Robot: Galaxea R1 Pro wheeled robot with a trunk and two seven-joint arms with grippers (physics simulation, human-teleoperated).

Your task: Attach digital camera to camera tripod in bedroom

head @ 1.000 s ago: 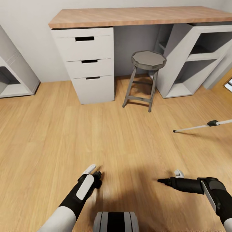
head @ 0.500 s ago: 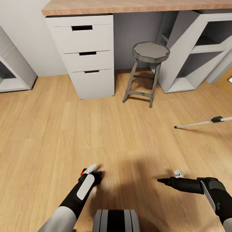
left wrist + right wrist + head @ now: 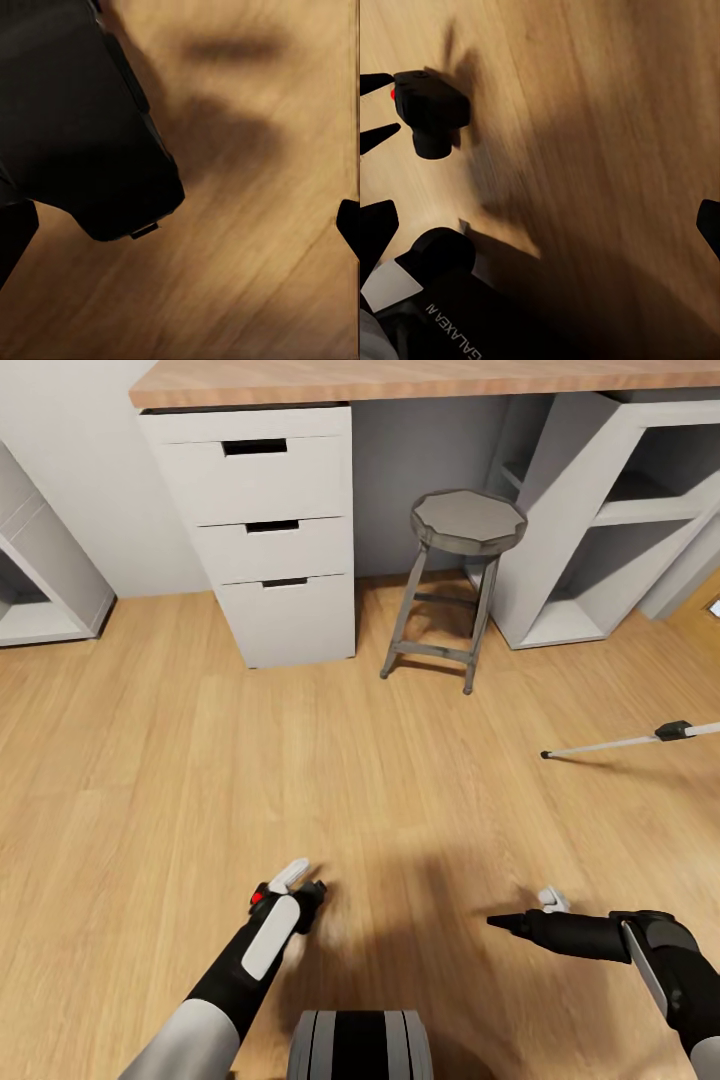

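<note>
The digital camera (image 3: 312,898) is a small black box with a red button. It hangs just above the wood floor at the tip of my left gripper (image 3: 290,882), which is wide open. In the left wrist view the camera (image 3: 82,112) looms dark beside one finger. The right wrist view has the camera (image 3: 431,109) and its lens stub in the air over its own shadow. My right gripper (image 3: 510,920) points left, open with nothing in it, at the lower right. One silver-white leg of the camera tripod (image 3: 625,741) reaches in from the right edge.
A grey four-legged stool (image 3: 466,525) stands under a wood-topped desk (image 3: 400,380). A white drawer unit (image 3: 270,530) and an open white shelf (image 3: 600,510) flank the stool. Another white shelf (image 3: 30,600) is at the far left. Bare wood floor (image 3: 200,760) lies between me and the desk.
The view first moved toward the desk, then held still. My left gripper with the camera has shifted slightly right, and its red button now shows. The right arm stays put.
</note>
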